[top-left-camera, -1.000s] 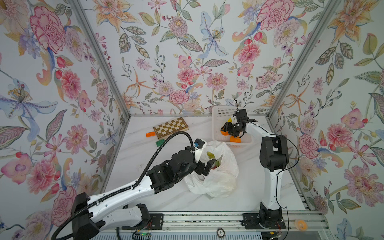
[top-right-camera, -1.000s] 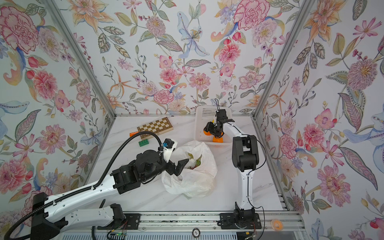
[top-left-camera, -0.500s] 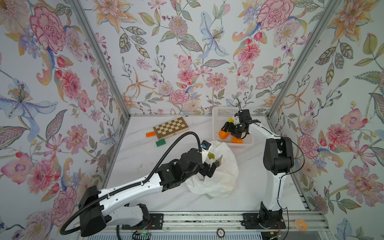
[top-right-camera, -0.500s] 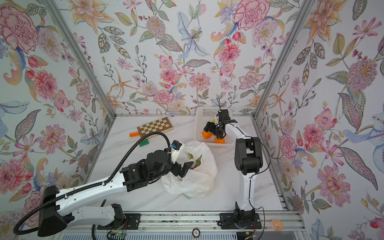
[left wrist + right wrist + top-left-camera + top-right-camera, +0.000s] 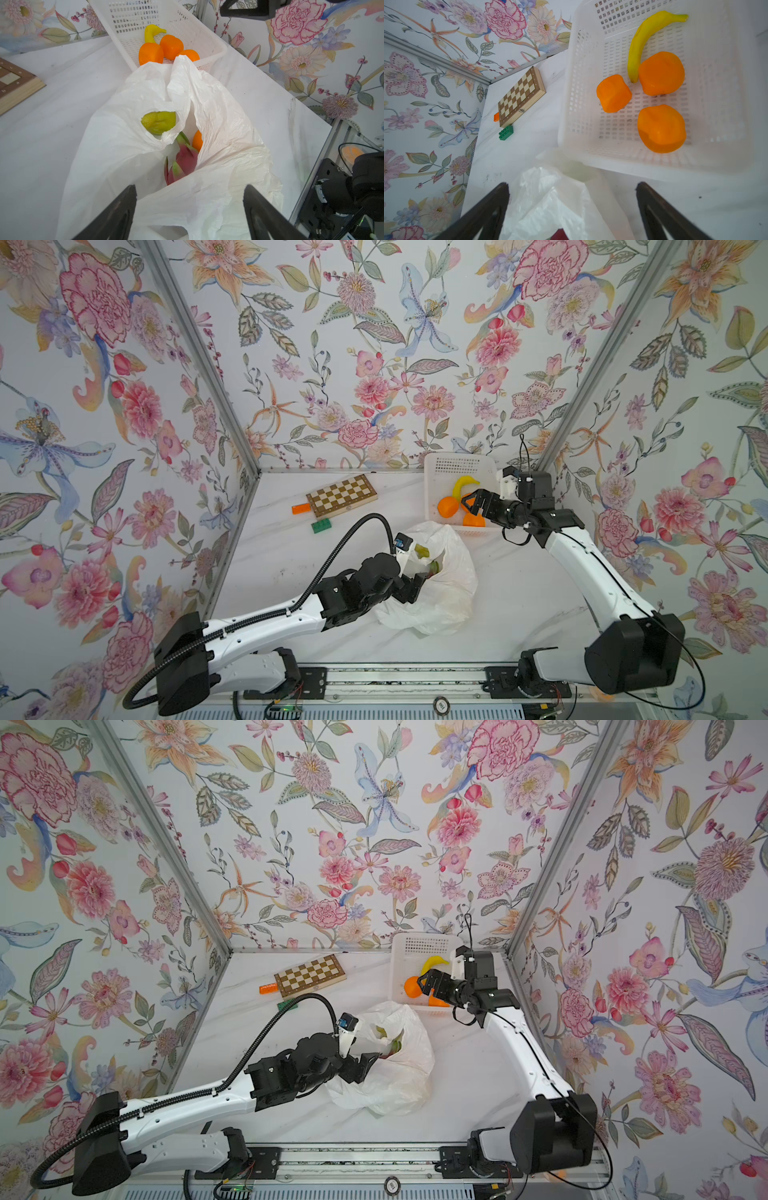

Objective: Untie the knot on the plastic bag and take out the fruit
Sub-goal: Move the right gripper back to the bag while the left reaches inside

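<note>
While both claws stand with jaws spread wide, neither has hold of anything.

1. Left gripper (image 5: pixel 189 187): the fingers (image 5: pixel 124 207) sit well apart at the near edge of the plastic bag (image 5: pixel 218 124). Crumpled film lies between and below them. Whether the fingers touch the film cannot be told. In both top views this claw (image 5: pixel 415 589) reaches into the bag's left side.

2. Right gripper (image 5: pixel 572 184): the jaws are fully parted and nothing sits between them. In both top views it hangs over the near part of the basket (image 5: pixel 432 489).

3. Plastic bag: it lies on the table (image 5: pixel 519 593), mid-field, its far tip touching the basket's near wall. Its mouth gapes open.

4. Fruit inside the bag: a dragon fruit (image 5: pixel 185 160), a green fruit (image 5: pixel 159 122) partly wrapped by film, and an orange fruit (image 5: pixel 197 141) just behind the dragon fruit.

5. Fruit in the basket: three oranges (image 5: pixel 661 128) and a banana (image 5: pixel 645 39).

6. Chessboard (image 5: pixel 521 96), orange brick (image 5: pixel 496 117) and green brick (image 5: pixel 506 133): grouped left of the basket, apart from the bag.
</note>
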`<state>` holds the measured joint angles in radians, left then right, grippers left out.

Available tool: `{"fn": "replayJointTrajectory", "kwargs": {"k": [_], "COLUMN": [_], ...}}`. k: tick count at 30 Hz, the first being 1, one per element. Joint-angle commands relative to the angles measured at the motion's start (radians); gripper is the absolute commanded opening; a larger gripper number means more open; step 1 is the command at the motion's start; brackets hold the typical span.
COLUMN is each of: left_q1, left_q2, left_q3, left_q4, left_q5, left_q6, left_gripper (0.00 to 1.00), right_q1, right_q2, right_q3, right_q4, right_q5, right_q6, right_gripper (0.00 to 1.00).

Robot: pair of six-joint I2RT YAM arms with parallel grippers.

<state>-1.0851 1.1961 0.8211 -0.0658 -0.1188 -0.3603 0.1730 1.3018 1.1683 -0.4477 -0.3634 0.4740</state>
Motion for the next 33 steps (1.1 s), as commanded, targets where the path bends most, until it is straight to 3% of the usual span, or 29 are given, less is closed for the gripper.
{"fn": "replayJointTrajectory", "kwargs": {"k": [1, 7, 13, 16, 19, 26, 33], "left_q1": [-0.008, -0.001, 0.029, 0.062, 0.086, 0.095, 0.095], "left_q2": [-0.044, -0.012, 0.043, 0.028, 0.008, -0.028, 0.009], "left_q3": [-0.039, -0.046, 0.016, -0.006, -0.037, -0.079, -0.037], "left_q4": [0.039, 0.058, -0.044, -0.018, 0.018, 0.094, 0.093], "left_q5": [-0.052, -0.113, -0.197, -0.161, -0.126, -0.049, -0.004], "left_q6": [-0.103, -0.117, -0.199, -0.238, -0.244, -0.202, -0.187], "left_gripper": [0.79, 0.75, 0.68, 0.65, 0.64, 0.61, 0.60], "right_q1": [0.039, 0.162, 0.324, 0.367, 0.400, 0.415, 0.408], "right_q2": [-0.126, -0.292, -0.297, -0.288, -0.257, -0.129, 0.021], "right_q3": [-0.093, -0.192, -0.219, -0.269, -0.326, -0.397, -0.320], "right_q4": [-0.002, -0.018, -0.091, -0.040, 0.075, 0.373, 0.444], "right_q5": [-0.016, -0.015, 0.099, 0.114, 0.075, 0.055, 0.103], "right_q6": [0.050, 0.098, 0.143, 0.192, 0.272, 0.394, 0.402], "right_gripper": [0.97, 0.98, 0.98, 0.93, 0.86, 0.84, 0.80]}}
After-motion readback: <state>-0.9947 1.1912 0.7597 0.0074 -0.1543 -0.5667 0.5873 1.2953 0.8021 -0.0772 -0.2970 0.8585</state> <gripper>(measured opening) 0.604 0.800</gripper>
